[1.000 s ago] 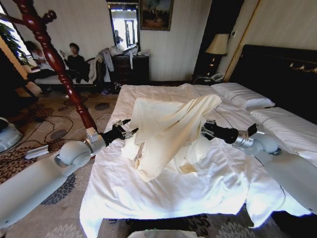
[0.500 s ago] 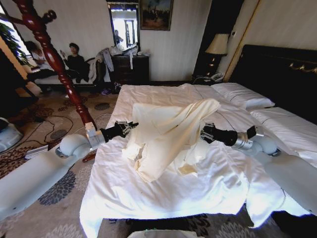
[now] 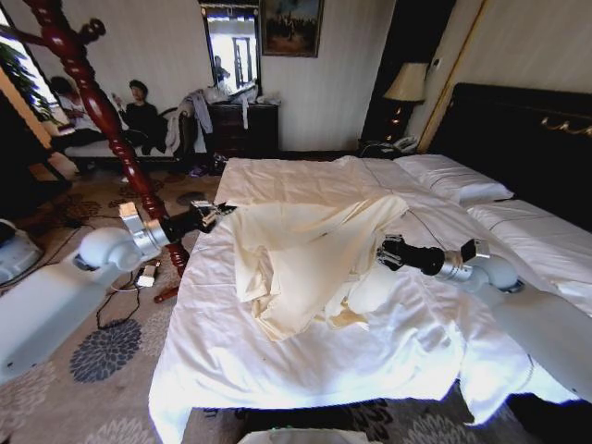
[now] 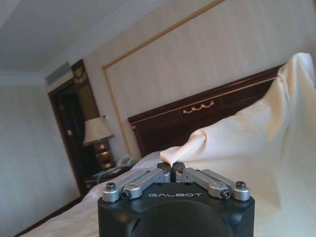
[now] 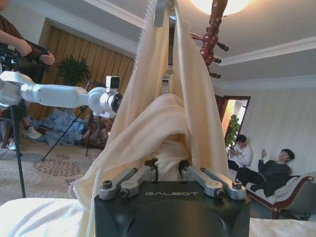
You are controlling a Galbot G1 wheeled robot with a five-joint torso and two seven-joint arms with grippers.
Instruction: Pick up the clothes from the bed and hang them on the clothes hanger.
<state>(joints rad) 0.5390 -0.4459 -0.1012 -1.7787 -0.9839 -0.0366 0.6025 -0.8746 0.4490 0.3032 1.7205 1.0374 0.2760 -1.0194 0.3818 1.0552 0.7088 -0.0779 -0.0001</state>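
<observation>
The clothes, a cream long-sleeved garment, hang stretched between the two claws above the bed, with the loose lower part sagging onto the white sheet. The left claw is clenched on a small fold of one edge; in its wrist view the fingertips meet on a nub of cloth and the rest spreads away beyond them. The right claw grasps a thicker bunch, and from there the fabric rises straight up in front of it.

The cloth looks light, limp and easily creased, so it will droop wherever it is unsupported and could slip from a thin pinch. The firmer holds would be seams at the shoulders or collar, though which part each claw has I cannot tell for sure. A dark wooden coat stand rises just behind the left claw.
</observation>
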